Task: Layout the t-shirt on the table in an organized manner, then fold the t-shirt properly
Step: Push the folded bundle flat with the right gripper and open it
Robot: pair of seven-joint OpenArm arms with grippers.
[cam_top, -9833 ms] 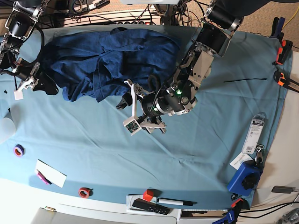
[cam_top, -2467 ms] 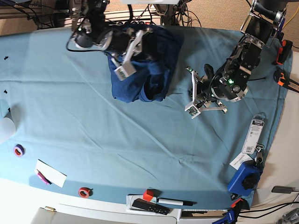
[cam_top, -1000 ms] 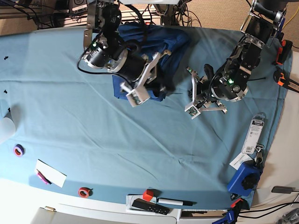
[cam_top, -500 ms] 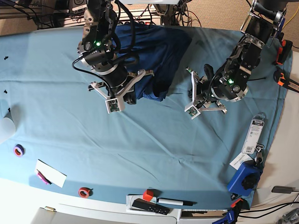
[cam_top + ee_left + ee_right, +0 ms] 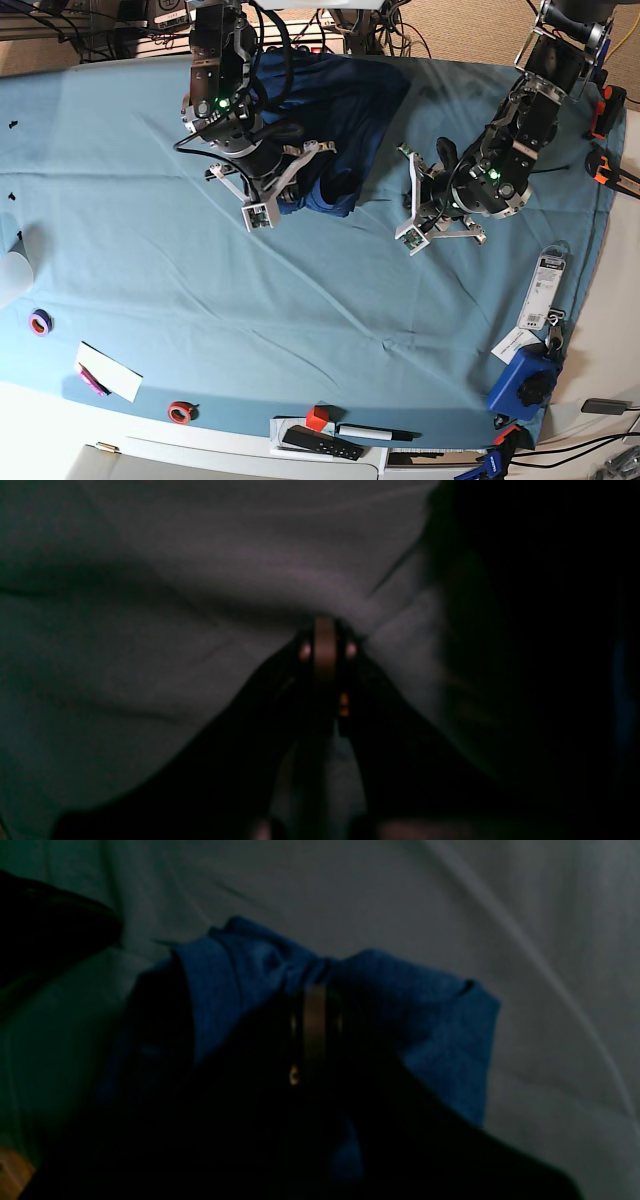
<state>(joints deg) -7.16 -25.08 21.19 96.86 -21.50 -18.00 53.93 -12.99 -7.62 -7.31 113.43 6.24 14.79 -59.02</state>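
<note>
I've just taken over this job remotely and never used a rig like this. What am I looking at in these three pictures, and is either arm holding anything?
The overhead base view shows two robot arms over a table draped in teal cloth. The other two pictures come from cameras on each wrist, looking along the grippers. The navy t-shirt lies bunched at the far edge. The right gripper is shut on a fold of the t-shirt. The left gripper is shut too, above the teal cloth, holding no shirt. Tape rolls and a marker lie along the near edge.
</note>
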